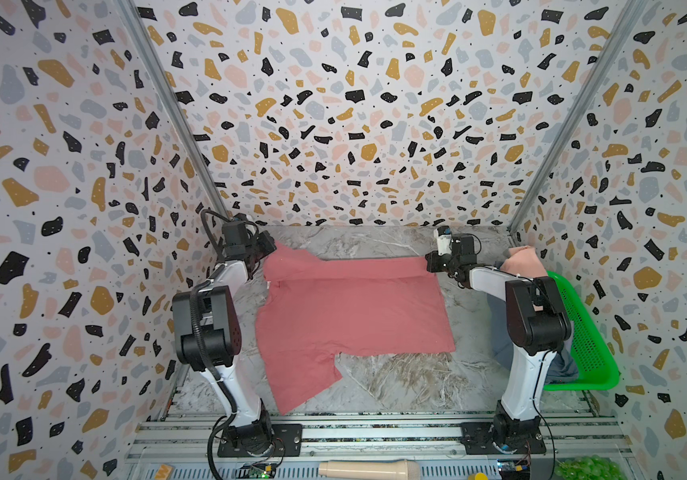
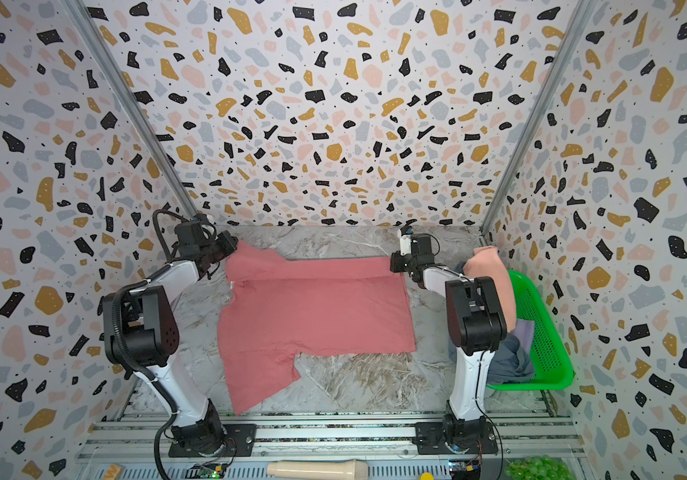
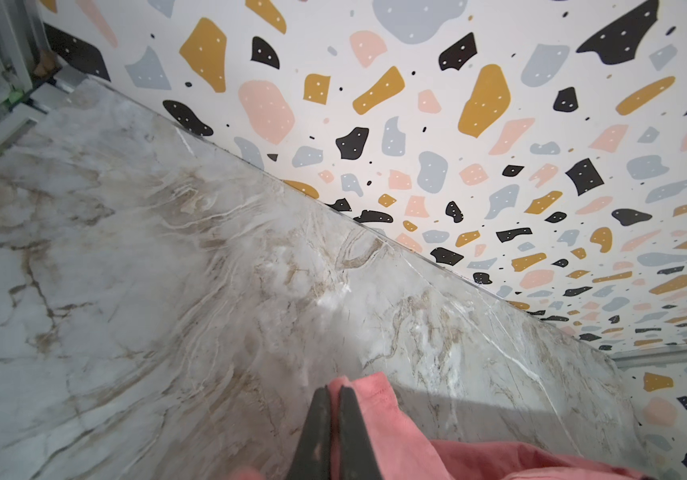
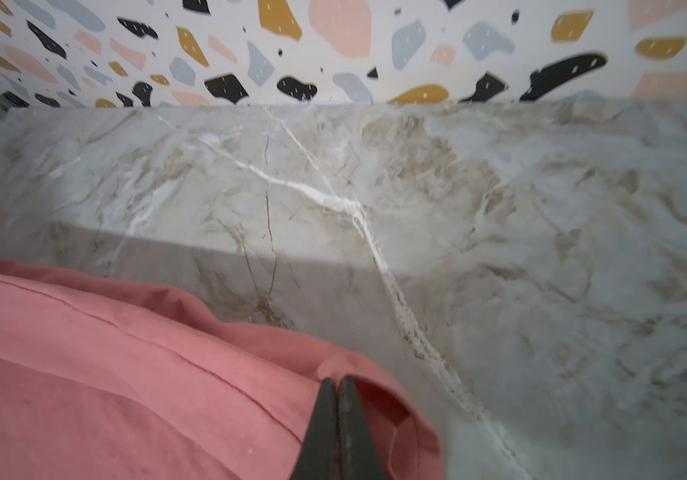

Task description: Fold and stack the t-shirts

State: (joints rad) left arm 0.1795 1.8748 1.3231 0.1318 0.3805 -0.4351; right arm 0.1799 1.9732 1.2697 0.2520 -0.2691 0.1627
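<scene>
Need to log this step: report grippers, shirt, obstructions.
Left gripper shut on rose-red t-shirt, far left corner. Right gripper shut on its far right corner. Shirt spread on table, far edge stretched between them. Nothing on it; green basket off right.

Lighting is bright and diffuse in both top views, and the corner rails (image 1: 172, 104) run straight, spreading apart toward the top of the frame. In the right wrist view, motion blur streaks the wall dots, and the rose-red t-shirt (image 4: 125, 374) casts a straight-edged shadow band on the marble tabletop (image 4: 541, 249) just ahead of the right gripper (image 4: 336, 380). Ahead of the left gripper (image 3: 334, 388) the marble shows a soft sheen, while its fingers (image 3: 316, 436) are out of focus.
</scene>
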